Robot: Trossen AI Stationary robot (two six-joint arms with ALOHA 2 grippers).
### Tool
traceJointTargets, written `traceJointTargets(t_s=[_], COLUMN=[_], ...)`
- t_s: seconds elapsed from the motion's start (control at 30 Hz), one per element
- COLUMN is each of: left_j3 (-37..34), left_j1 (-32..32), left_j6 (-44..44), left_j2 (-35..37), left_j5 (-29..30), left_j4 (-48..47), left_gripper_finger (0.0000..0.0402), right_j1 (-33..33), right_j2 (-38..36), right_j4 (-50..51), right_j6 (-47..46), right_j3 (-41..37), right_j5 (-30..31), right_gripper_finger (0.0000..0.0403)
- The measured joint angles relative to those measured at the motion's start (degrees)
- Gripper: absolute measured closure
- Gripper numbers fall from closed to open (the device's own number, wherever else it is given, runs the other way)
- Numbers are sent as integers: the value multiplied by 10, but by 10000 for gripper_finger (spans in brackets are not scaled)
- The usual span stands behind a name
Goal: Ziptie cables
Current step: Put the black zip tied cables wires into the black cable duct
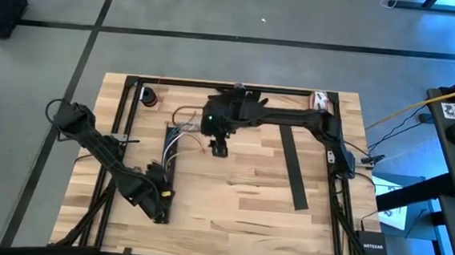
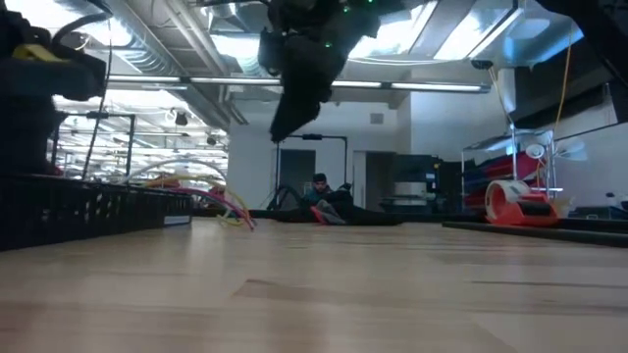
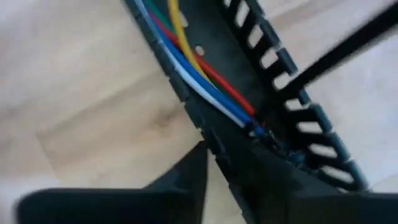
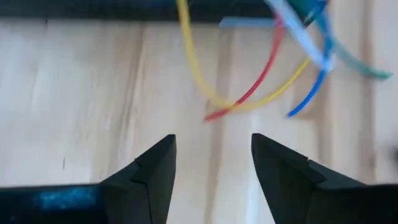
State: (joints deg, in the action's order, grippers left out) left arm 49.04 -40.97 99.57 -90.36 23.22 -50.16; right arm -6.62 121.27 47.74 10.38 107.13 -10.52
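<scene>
Wires are the hardest thing for me to read from above: the cables [image 1: 180, 139] show only as a few thin pale strands fanning out from the far end of the black slotted channel [image 1: 168, 165], which lies lengthwise toward the left side of the desk [image 1: 239, 193]. My left wrist view is clearer, with yellow, red, blue and white strands lying inside the channel [image 3: 249, 56] and their ends stopping partway along it. A thin dark strip [image 3: 345, 45] crosses the channel's slotted wall there, and I cannot tell where it ends.

My left gripper [image 1: 161, 195] sits low at the channel's near end. One dark finger [image 3: 186, 180] shows beside the channel wall, but the other is lost against the black plastic, so I cannot tell whether the fingers are spread or pinching anything.

My right gripper [image 4: 212, 168] hangs above the desk just beside the loose ends of the cables [image 4: 261, 81], its fingers spread apart with bare wood between them and nothing held. From the low view that arm is mostly a dark mass cut off at the top, and the channel hides most of the wires, leaving only a curved spray of coloured strands [image 2: 221, 201].

A flat dark bar [image 1: 294, 168] lies on the right half of the desk, well apart. A roll of red tape [image 2: 510, 201] sits at the far right edge. A person [image 2: 324, 201] sits on the floor beyond the desk.
</scene>
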Motion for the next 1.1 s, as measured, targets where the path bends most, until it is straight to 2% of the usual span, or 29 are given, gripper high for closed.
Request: traceJointTargets(t_s=[0.07,0.13,0.33,0.5,0.67,0.77,0.83,1.1], left_j3=[-3,-8,-17,-17,-16,-16,-15,20], left_j1=[5,9,24,45,66,81,92,129], left_j6=[-74,-156,-466,-713,-952,-1032,-1054,-1035], left_j2=[-1,-1,0,0,0,0,-1,4], left_j5=[1,9,11,10,3,5,5,11], left_j4=[-1,6,54,109,163,178,182,153], left_gripper_finger=[374,391,393,396,382,370,361,296], right_j1=[17,38,101,150,186,202,212,229], right_j2=[-1,-7,-41,-76,-109,-124,-127,-125], right_j4=[19,41,81,131,187,197,202,229], right_j6=[0,0,-1,-32,-75,-110,-134,-162], right_j3=[0,0,0,0,0,0,0,0], right_j5=[22,50,108,164,222,231,234,238], right_gripper_finger=[201,201,201,201,201,201,201,201])
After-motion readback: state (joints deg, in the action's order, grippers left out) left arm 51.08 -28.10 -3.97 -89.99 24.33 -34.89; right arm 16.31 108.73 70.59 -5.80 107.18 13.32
